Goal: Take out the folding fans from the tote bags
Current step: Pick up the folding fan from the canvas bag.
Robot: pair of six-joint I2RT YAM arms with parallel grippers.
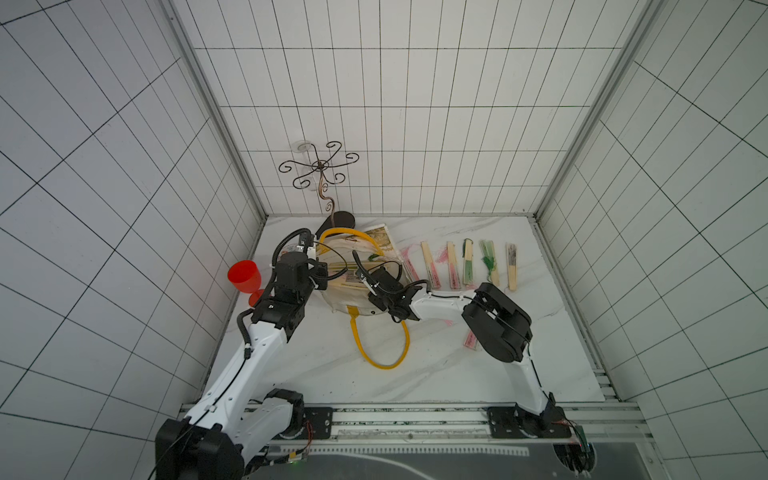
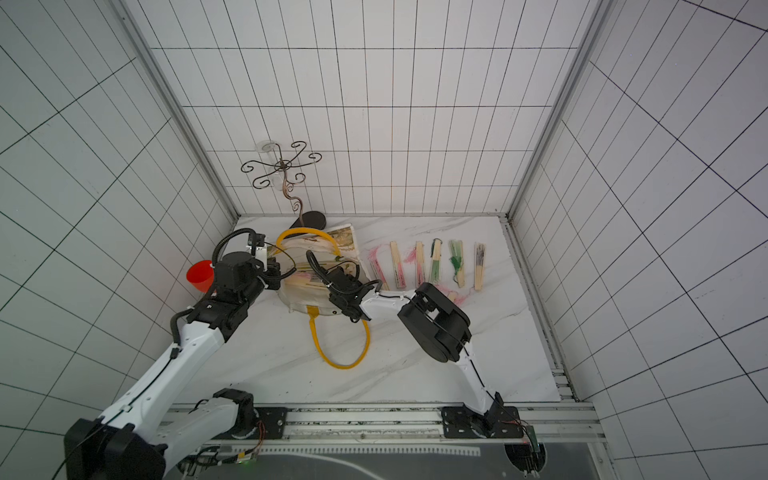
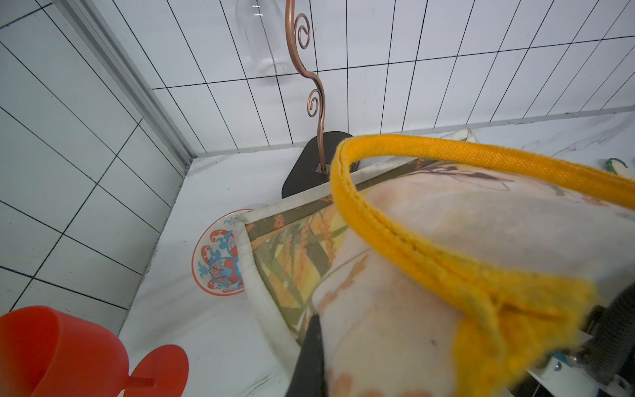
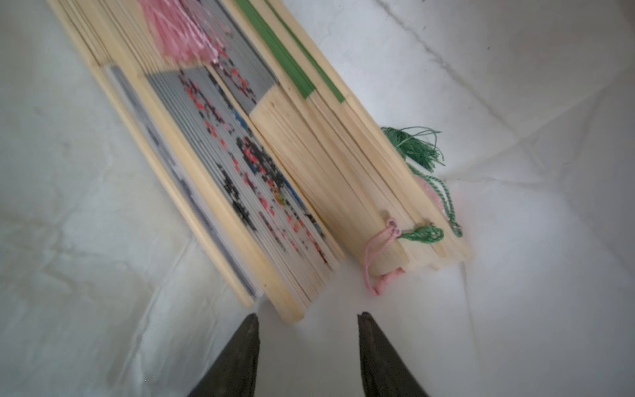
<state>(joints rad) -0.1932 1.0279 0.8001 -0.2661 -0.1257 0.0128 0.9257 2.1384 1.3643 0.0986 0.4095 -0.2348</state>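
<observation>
The white marble table (image 1: 415,374) is carrying the cream tote bag (image 1: 347,301), which is lying toward its far left. A row of folding fans (image 1: 468,266) is lying just right of the bag, while a fan bundle (image 4: 275,172) is sitting inside it. The left gripper (image 1: 322,276) is pinching the bag's cloth, jaws closed on it. The right gripper (image 4: 308,315) is reaching inside the bag, jaws partly apart and holding nothing.

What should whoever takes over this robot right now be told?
Left gripper: shut on the tote bag, holding its mouth open.
Right gripper: open and empty, inside the bag, just short of the fans in the bag.
Done: a row of fans lies on the table beside the bag; a stray fan lies by the right arm.
Left: lift out the fans inside.
</observation>
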